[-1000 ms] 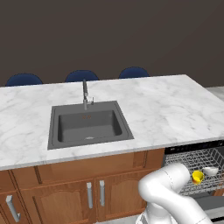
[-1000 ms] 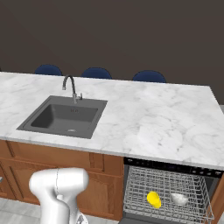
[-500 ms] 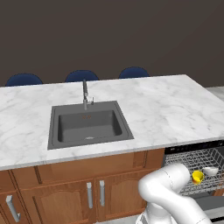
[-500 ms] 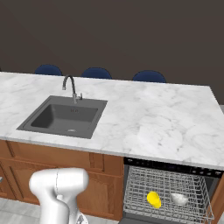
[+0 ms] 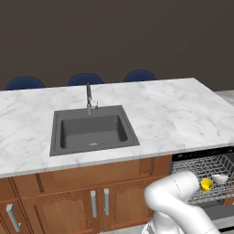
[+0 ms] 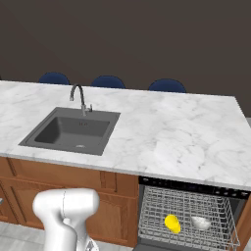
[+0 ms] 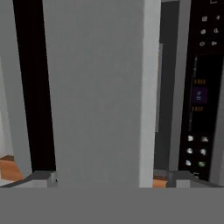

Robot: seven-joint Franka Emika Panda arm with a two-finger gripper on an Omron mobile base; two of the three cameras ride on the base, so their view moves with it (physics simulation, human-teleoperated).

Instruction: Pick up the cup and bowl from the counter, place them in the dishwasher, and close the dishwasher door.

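Now the small bright yellow cup lies inside the grey wire rack of the open under-counter dishwasher, and the small shallow white-grey bowl sits just beside it on the same rack level, to the cup's right as the right base view shows it. From the left base view the same pair appears at the right edge: the cup nearer the camera and the bowl just behind it, both within the wire rack. Above them the large white marble tabletop with grey veins carries a dark grey inset sink with a curved metal tap at its back edge. Brown wooden cabinets with silver handles stand under the tabletop to the left of the dishwasher, and three dark blue chair backs rise behind the far edge. The white arm bends low in front of the cabinets. In the hand view a flat grey-silver door panel stands very close ahead, with the black control strip and its small lit symbols to its right. The claw is spread wide, its two tips apart at the bottom of that view and pinching nothing.
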